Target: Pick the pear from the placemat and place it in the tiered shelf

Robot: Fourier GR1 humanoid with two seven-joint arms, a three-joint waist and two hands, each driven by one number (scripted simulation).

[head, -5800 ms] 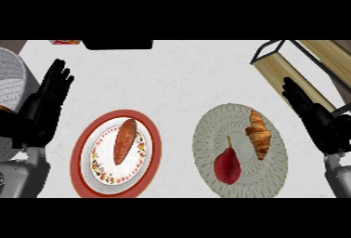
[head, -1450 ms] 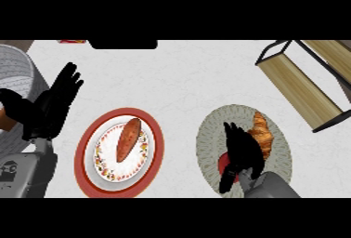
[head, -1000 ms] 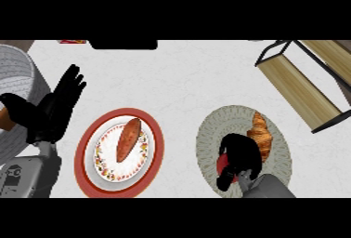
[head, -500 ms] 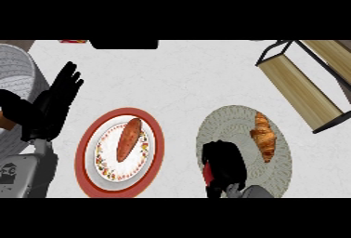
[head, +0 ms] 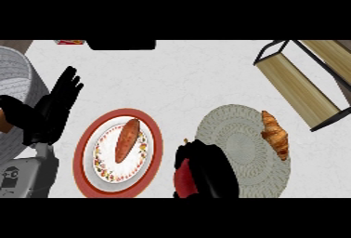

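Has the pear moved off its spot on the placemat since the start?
Yes. The pear, held in the right hand, now sits at the placemat's left edge, farther from the croissant.

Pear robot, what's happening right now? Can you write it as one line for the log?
stage: grasp | right robot hand: curled round pear at placemat left edge | left robot hand: open, resting | croissant: on placemat | tiered shelf: no pear yet

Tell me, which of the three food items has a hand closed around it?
The red pear at the placemat's left edge: the right hand curls over it. The croissant and the sweet potato on the plate are not held.
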